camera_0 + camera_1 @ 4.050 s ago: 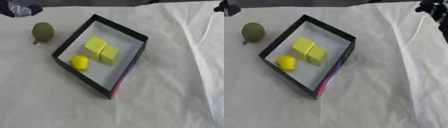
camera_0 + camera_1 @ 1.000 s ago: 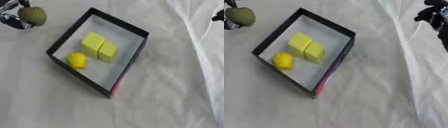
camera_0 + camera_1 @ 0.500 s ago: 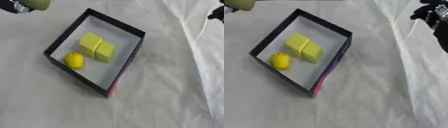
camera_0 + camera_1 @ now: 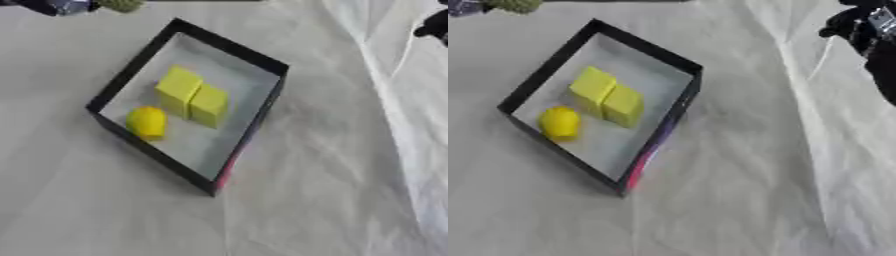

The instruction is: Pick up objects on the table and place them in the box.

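Left hand (image 4: pixel 59 6) beside olive-green round fruit (image 4: pixel 120 4); box (image 4: pixel 128 75) holds 3 yellow pieces.

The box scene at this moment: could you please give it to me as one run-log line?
left hand: at green fruit, top-left edge, grip unclear | right hand: upper right, idle | box: two yellow blocks, yellow round fruit
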### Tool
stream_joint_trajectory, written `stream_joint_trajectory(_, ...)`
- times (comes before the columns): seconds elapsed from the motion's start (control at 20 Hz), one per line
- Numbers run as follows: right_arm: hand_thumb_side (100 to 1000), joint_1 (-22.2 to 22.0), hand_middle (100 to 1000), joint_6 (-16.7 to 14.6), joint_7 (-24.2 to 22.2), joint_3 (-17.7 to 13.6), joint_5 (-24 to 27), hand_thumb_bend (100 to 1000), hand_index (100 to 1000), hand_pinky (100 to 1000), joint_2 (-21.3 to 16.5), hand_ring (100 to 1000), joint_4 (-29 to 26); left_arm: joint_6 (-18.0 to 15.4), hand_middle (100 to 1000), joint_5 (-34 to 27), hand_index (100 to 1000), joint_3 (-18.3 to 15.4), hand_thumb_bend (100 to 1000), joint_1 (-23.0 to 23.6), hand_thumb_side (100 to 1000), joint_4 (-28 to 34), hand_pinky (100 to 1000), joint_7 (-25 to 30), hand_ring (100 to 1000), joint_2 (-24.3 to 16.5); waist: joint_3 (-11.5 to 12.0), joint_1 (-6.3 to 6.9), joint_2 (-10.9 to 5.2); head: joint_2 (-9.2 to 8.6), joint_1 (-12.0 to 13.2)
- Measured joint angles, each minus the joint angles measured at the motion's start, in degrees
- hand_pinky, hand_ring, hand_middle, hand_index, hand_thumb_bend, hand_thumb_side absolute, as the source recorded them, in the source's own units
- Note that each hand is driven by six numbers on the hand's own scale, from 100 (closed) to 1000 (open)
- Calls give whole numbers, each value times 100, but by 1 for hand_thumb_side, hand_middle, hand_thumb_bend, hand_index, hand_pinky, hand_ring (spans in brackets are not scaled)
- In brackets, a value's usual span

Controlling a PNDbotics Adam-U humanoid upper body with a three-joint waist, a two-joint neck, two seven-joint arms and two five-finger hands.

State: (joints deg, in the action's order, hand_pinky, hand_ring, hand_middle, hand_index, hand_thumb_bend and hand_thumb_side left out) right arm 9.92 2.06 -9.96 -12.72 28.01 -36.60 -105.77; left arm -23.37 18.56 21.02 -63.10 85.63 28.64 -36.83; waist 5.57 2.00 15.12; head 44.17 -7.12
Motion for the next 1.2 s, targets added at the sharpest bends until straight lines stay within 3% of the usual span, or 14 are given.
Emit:
stream_joint_trajectory(0.2, 623, 15, 602, -6, -5, 0, 23, 100, 803, 966, -1, 683, 0, 96, 490, -297, 463, 310, 227, -108, 100, 3, 687, 441, 621, 14, -17, 0, 0, 0, 18)
stream_joint_trajectory(0.5, 626, 15, 602, -4, -8, 1, 34, 100, 803, 966, -1, 683, -1, -11, 494, -77, 464, 842, 227, -157, 129, -615, 687, 900, 624, 203, -43, 0, 0, 1, 72)
stream_joint_trajectory(0.75, 623, 19, 602, 0, -15, 6, 34, 100, 803, 967, -1, 682, -1, -186, 497, 272, 467, 1250, 280, -161, 126, -1245, 688, 1009, 628, 419, -63, 0, 0, 2, 110)
stream_joint_trajectory(1.0, 633, 21, 601, 18, -35, 9, 17, 100, 803, 968, -1, 682, -1, -335, 508, 679, 498, 1405, 263, -160, 156, -1752, 690, 859, 632, 624, -68, 1, 0, 2, 122)
stream_joint_trajectory(1.1, 633, 21, 602, 22, -39, 9, 1, 100, 803, 968, -1, 682, -1, -412, 599, 829, 627, 1403, 311, -154, 160, -1896, 720, 782, 691, 680, -70, 1, 0, 2, 123)
stream_joint_trajectory(1.15, 633, 22, 602, 23, -40, 10, 0, 100, 803, 968, -1, 682, -1, -445, 712, 892, 798, 1401, 338, -152, 163, -1952, 772, 749, 768, 697, -73, 1, 0, 2, 123)
stream_joint_trajectory(1.2, 634, 22, 601, 23, -40, 10, 0, 100, 803, 968, 0, 682, -1, -474, 762, 948, 850, 1398, 374, -151, 182, -1991, 798, 720, 807, 710, -74, 1, 0, 2, 123)
